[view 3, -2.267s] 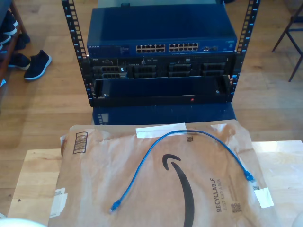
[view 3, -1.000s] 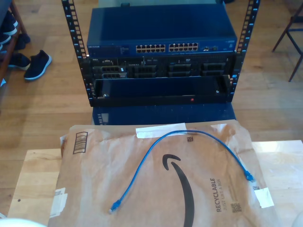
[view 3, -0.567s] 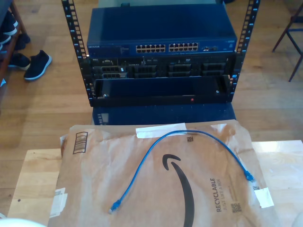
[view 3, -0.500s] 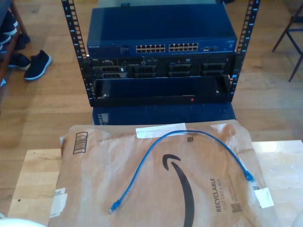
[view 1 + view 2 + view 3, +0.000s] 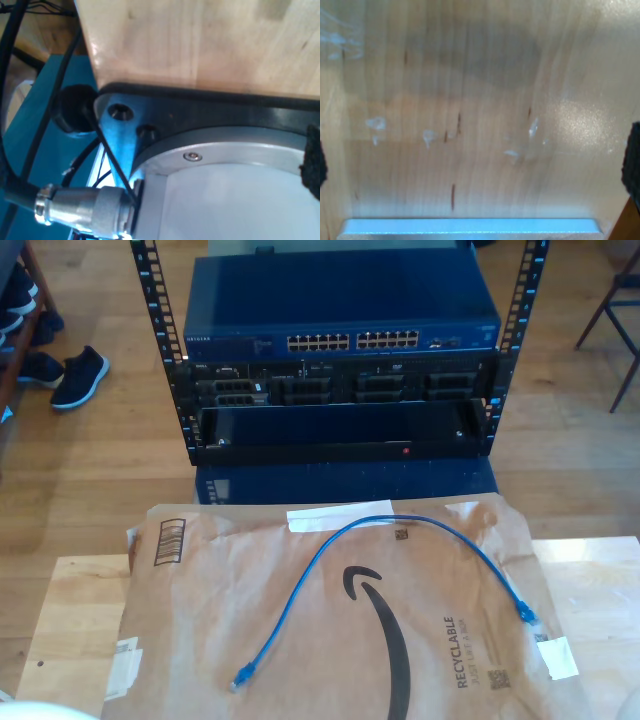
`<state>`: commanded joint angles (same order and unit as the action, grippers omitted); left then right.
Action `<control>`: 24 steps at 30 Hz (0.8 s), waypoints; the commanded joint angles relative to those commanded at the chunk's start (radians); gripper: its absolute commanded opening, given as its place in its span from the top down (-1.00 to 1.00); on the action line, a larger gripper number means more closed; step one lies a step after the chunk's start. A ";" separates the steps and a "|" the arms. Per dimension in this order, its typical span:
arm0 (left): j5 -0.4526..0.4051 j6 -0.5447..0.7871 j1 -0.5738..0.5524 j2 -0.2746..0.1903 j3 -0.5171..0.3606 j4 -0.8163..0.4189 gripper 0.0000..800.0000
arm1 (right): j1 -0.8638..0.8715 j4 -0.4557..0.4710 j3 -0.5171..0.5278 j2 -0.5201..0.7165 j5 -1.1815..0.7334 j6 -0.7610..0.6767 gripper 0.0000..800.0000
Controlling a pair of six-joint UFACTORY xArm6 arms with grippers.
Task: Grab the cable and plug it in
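Blue cable (image 5: 400, 523) lies loose in big curve on brown paper (image 5: 200, 620) on wooden table (image 5: 75, 610). One plug toward exterior view's left, other toward its right. Blue switch (image 5: 340, 310) in rack behind. Grippers' jaws: both spread wide.

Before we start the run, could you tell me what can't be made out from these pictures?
- Plug tabs on the cable: too small in the exterior view.
- Port labels on the network switch: too small, blurred.
- Paper sheet: near edge cut off.
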<state>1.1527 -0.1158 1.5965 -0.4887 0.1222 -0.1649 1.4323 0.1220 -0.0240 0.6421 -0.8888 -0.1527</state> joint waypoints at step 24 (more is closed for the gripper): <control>0.064 -0.008 -0.002 -0.011 0.048 -0.005 -1.00 | -0.020 -0.006 -0.098 0.106 -0.127 -0.008 -0.99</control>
<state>1.2171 -0.1235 1.5950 -0.4994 0.1697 -0.1695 1.4124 0.1158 -0.1222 0.7480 -1.0161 -0.1603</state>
